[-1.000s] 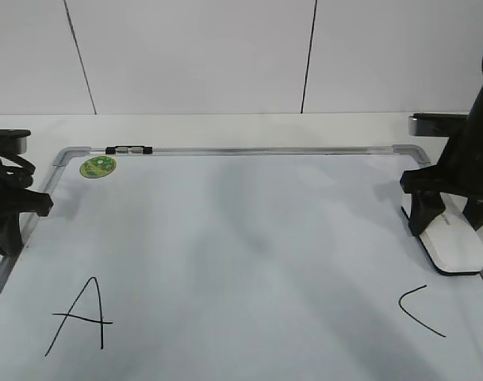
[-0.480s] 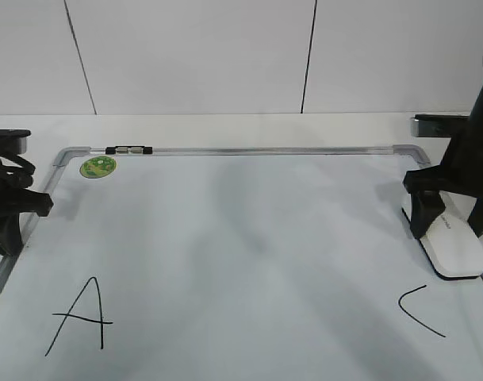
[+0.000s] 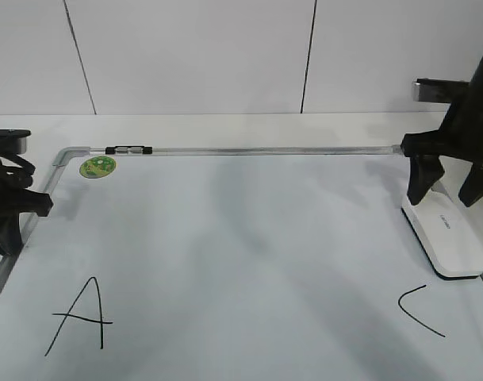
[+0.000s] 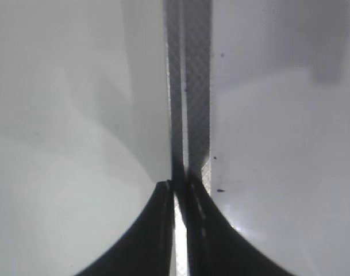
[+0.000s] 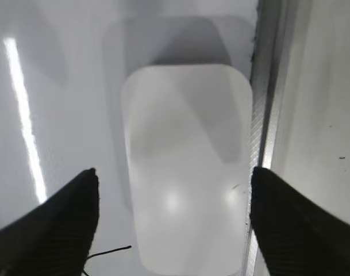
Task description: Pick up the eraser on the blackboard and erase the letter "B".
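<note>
The white eraser (image 3: 451,242) lies flat on the blackboard (image 3: 241,238) by its right frame edge, and shows in the right wrist view (image 5: 186,167). My right gripper (image 3: 445,198) hangs just above the eraser's far end, open and empty; in its wrist view (image 5: 173,172) the jaws stand wide to either side of the block without touching it. No letter "B" shows between the black "A" (image 3: 81,316) and the black "C" (image 3: 419,309). My left gripper (image 3: 17,205) is shut and empty over the board's left frame (image 4: 189,86).
A green round sticker (image 3: 98,167) and a small black-and-silver clip (image 3: 128,149) sit at the board's far left corner. The silver frame rail (image 5: 264,115) runs right beside the eraser. A stroke of the "C" (image 5: 108,250) lies near the right gripper's left finger.
My right gripper has risen from around the eraser and drawn back toward the board's far edge. The eraser stays on the board. The left arm has not moved.
</note>
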Controlling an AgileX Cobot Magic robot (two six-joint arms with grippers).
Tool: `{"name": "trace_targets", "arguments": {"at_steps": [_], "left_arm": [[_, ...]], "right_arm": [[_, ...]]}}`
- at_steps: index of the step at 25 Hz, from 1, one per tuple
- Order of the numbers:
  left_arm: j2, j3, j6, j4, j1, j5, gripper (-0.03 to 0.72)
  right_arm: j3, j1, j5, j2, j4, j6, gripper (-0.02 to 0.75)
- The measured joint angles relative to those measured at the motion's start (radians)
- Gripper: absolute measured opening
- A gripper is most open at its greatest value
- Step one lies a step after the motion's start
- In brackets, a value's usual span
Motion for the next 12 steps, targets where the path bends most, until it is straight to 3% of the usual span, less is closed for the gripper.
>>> {"name": "trace_targets", "arguments": {"at_steps": [5,12], "left_arm": [[0.000,0.000,0.000,0.002,0.000,0.002,0.024],[0.000,0.000,0.000,0.002,0.000,0.002,0.025]], "right_arm": [[-0.001,0.000,0.008,-0.050,0.004,0.011,0.549],[0.113,0.000,0.010,-0.244,0.004,0.016,0.537]]}}
